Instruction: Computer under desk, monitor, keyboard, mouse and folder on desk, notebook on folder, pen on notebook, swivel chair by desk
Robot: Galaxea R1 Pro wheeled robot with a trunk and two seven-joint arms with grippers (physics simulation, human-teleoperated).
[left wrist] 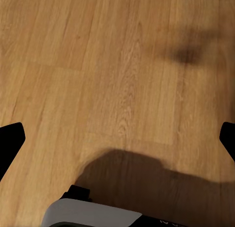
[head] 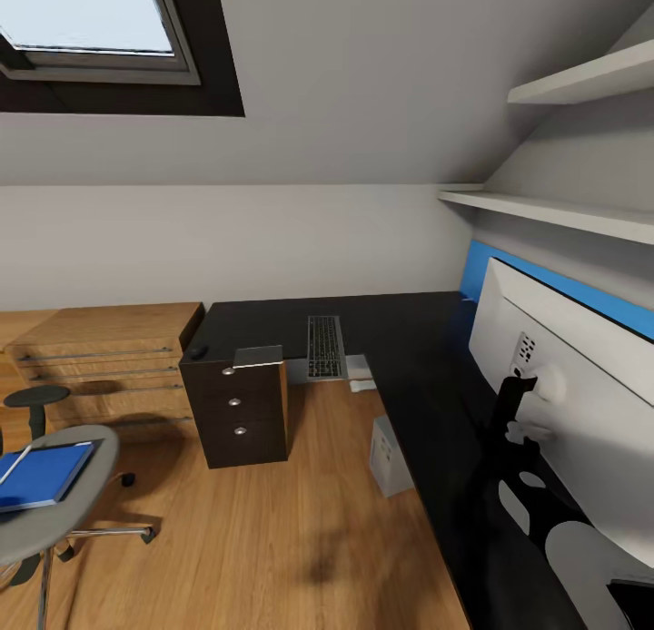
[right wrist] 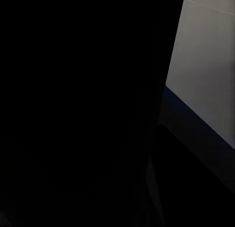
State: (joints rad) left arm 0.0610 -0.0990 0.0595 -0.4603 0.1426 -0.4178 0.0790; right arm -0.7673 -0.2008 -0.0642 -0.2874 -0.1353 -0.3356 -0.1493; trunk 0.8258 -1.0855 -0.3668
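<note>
Two gripper fingertips (left wrist: 11, 138) sit at opposite edges of your left wrist view, so your left gripper (left wrist: 117, 138) is spread wide, holding nothing, over bare wood floor (left wrist: 98, 65) with a soft shadow on it. Your right wrist view is nearly all black with a pale wall strip at one side; no fingers are readable there, so you can't tell whether the right gripper is apart or together. From the head camera, the black L-shaped desk (head: 400, 339) runs along the back wall and down the right side. The keyboard (head: 325, 346) lies on the back section, its near end at the desk's front edge. The mouse (head: 197, 350) sits on the desk's left end, well apart from the keyboard, above the dark drawer unit (head: 238, 412). The monitor (head: 563, 376) stands on the right section, seen from its white back, blue screen edge along the top. The computer (head: 391, 453), a light grey box, is on the floor just at the desk's inner edge, partly under it. The swivel chair (head: 64, 494) is at lower left, well apart from the desk, with the blue folder (head: 41, 476) lying flat on its grey seat. A wooden dresser (head: 109, 362) stands against the wall beside the drawer unit.
</note>
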